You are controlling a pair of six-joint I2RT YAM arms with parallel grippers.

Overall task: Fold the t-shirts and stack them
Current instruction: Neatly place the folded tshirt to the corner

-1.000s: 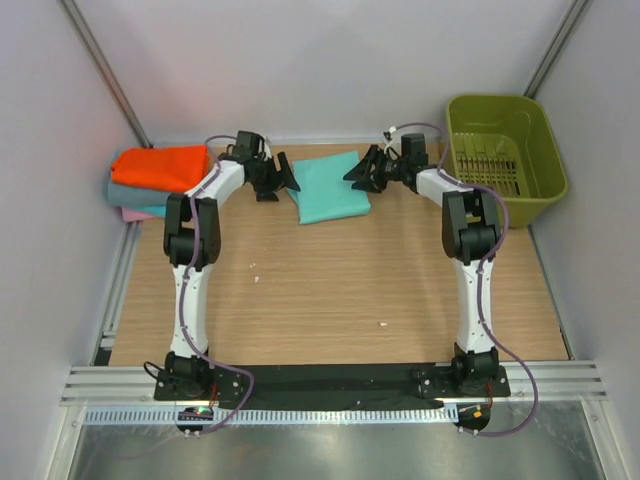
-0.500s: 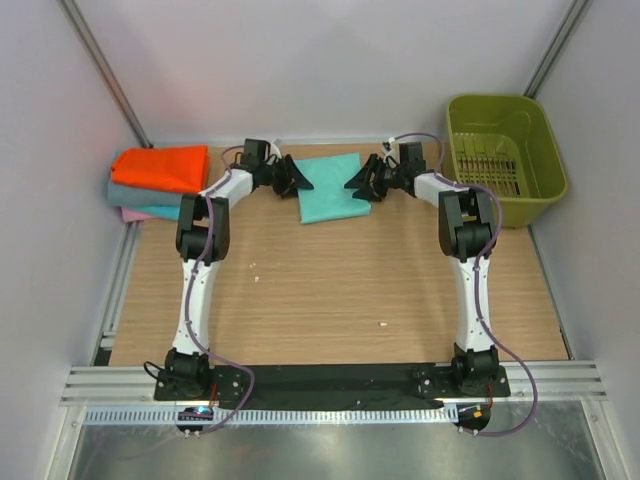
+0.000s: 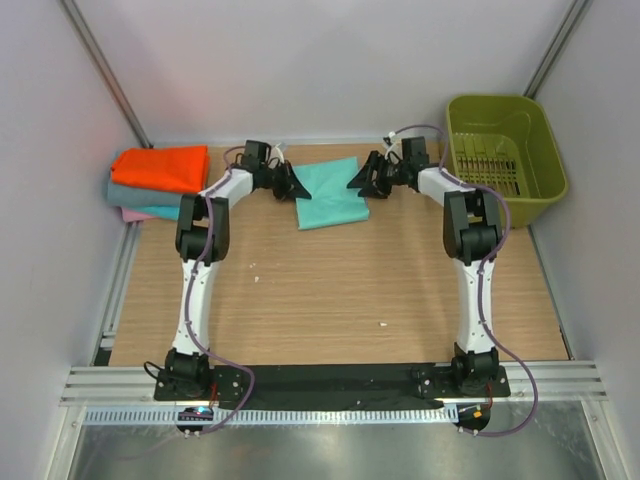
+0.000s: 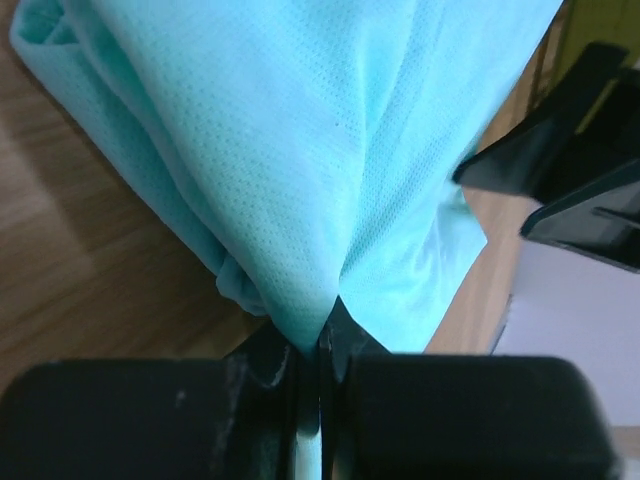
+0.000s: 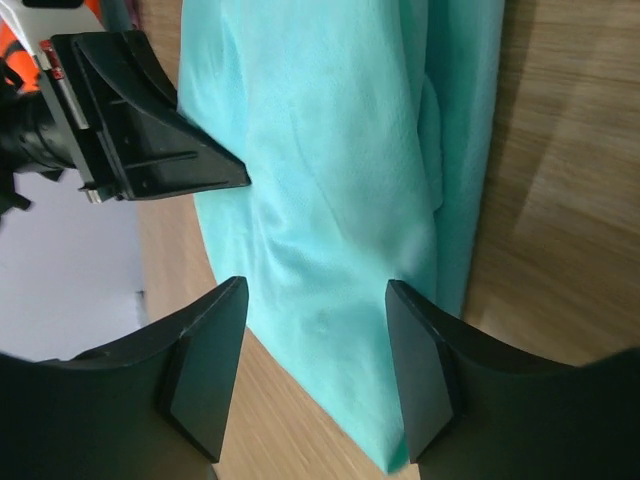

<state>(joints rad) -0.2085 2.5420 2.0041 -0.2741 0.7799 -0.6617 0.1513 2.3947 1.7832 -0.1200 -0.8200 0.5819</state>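
**Left side must carry alone next**

Jaws shut, the left gripper (image 4: 322, 332) pinches the mint-green t-shirt (image 3: 330, 195) at its left edge. The right gripper (image 5: 315, 290) straddles the right edge, jaws apart. The shirt lies midway along the tabletop's (image 3: 330, 290) far edge. The right jaws should move clear before lifting.

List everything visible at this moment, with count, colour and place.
mint-green t-shirt: 1, mint green, folded, far centre of the table
stacked t-shirts: 4, orange over grey-teal over blue and pink, folded, far left
plastic basket: 1, olive green, far right corner
table: 1, light wood, under everything
left gripper: 1, black, shut on the mint-green t-shirt's left edge
right gripper: 1, black, open over the shirt's right edge
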